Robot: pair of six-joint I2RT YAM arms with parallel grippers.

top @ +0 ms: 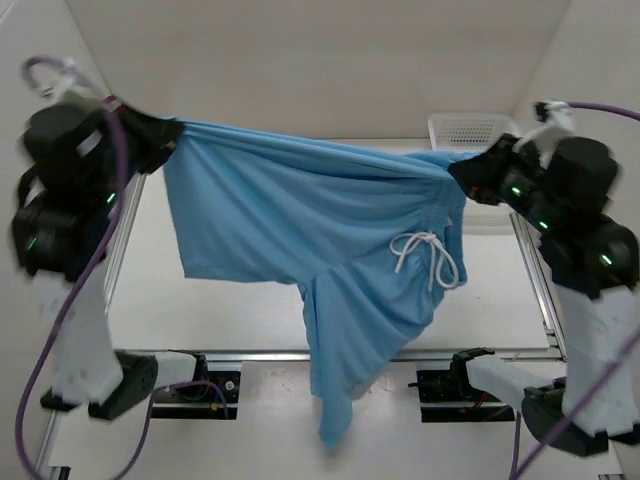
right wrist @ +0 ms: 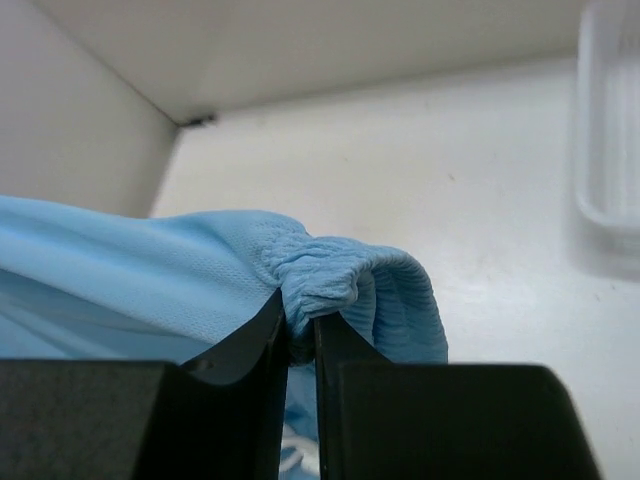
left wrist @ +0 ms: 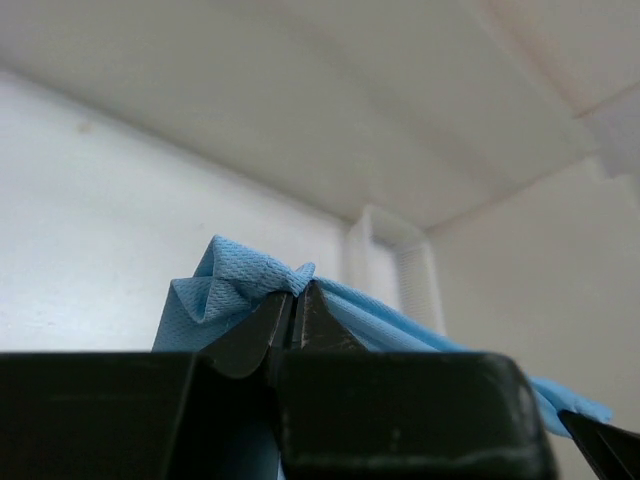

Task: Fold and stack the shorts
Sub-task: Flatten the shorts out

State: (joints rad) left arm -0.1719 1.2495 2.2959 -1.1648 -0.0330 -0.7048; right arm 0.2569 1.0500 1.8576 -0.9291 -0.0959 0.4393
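Step in hand: spreading out. The sky-blue shorts (top: 300,220) hang stretched between both arms, and I see no fold made yet.
Left gripper (left wrist: 297,305): pressed together on a bunched corner of cloth (probably a leg hem), well to the left of the white mesh basket (top: 470,128).
Right gripper (right wrist: 300,325): pinching the gathered waistband (right wrist: 340,275), just in front of the basket.
Shorts' place: lifted off the table (top: 240,310), nearer than the basket and to its left. One leg (top: 335,400) droops toward the arm bases.
Next move: likely lowering the cloth flat while keeping it taut, so the hanging leg does not crumple underneath.
Top view alone: the whole span and the sagging leg.
Wrist views alone: each pinch up close, with fabric caught between the fingertips.
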